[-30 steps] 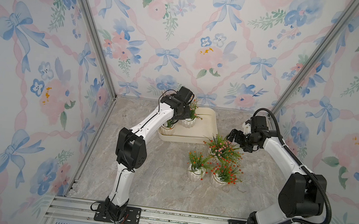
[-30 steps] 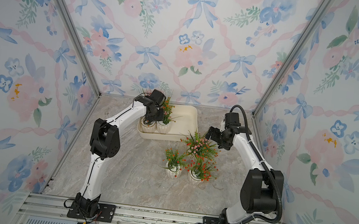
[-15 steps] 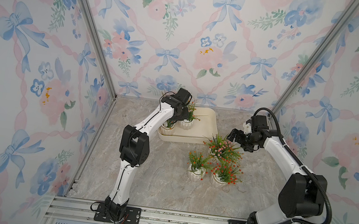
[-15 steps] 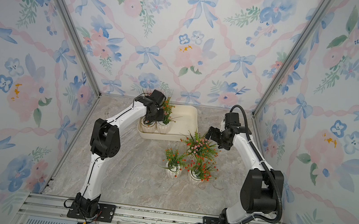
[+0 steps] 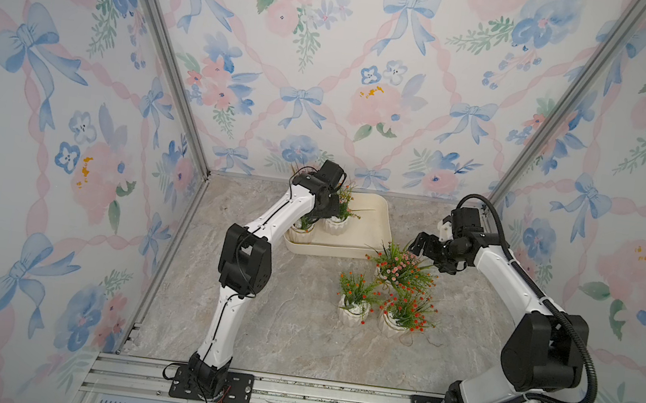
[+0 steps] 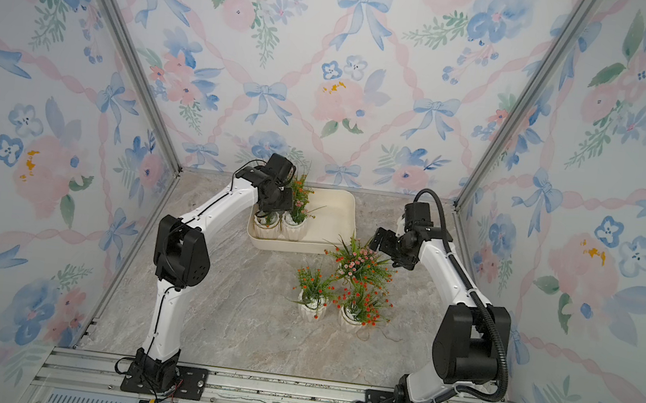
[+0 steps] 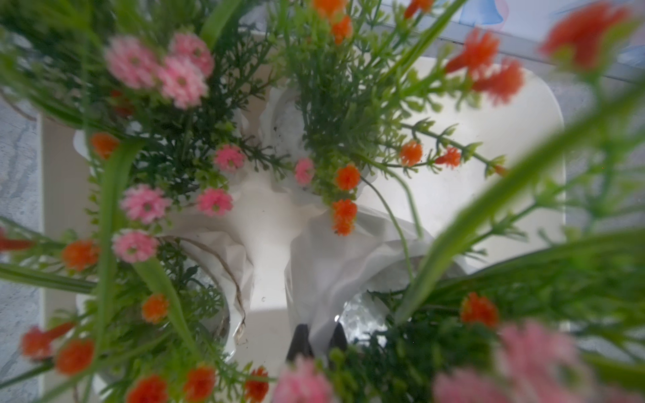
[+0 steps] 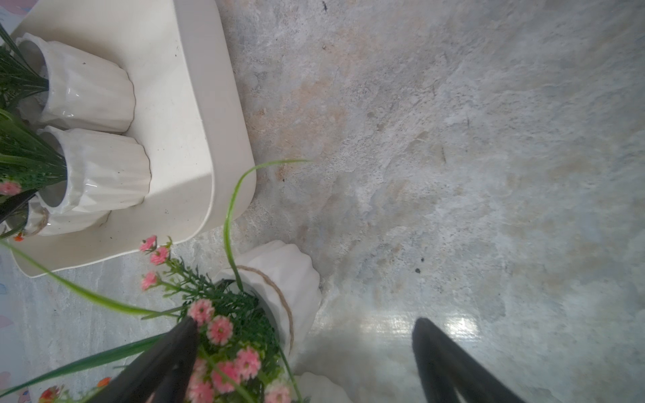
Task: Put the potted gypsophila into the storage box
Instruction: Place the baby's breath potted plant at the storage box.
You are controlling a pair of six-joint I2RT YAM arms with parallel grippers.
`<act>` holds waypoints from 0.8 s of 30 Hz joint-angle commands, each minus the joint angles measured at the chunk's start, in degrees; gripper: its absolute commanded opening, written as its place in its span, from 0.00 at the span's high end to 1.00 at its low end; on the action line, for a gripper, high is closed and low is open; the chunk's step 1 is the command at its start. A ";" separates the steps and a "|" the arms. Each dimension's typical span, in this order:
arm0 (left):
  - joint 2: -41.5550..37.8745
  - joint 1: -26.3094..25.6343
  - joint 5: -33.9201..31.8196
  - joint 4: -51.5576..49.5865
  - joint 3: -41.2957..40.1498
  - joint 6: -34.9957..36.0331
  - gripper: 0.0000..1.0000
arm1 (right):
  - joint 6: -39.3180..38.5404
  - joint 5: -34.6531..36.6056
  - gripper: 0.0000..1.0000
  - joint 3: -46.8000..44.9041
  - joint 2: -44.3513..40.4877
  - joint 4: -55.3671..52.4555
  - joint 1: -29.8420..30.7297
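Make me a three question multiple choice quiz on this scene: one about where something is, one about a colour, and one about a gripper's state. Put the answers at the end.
1. Where does the storage box lie?
A) near the back wall
B) against the front rail
C) on the right arm's base

2. What colour are the blossoms on the potted gypsophila nearest the right gripper?
A) blue
B) pink
C) purple

3. How does the right gripper stand?
A) shut on a pot
B) shut on nothing
C) open

Answers:
1 A: in both top views the box sits at the far end of the table, by the back wall.
2 B: pink heads show in the right wrist view.
3 C: its fingers stand wide apart and grip nothing.
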 commanded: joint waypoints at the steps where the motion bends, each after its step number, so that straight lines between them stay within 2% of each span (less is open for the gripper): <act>1: -0.97 0.50 0.32 2.06 -0.60 1.15 1.00 | -0.95 0.84 0.03 1.35 -0.22 -1.94 -0.02; 15: -1.24 2.25 -2.03 2.07 -4.18 2.99 1.00 | -0.68 0.76 0.03 0.37 -0.01 -1.06 0.01; 24: -0.24 2.60 -1.26 2.17 -5.22 3.05 1.00 | -0.68 1.04 0.03 -0.07 -0.24 -1.06 -0.05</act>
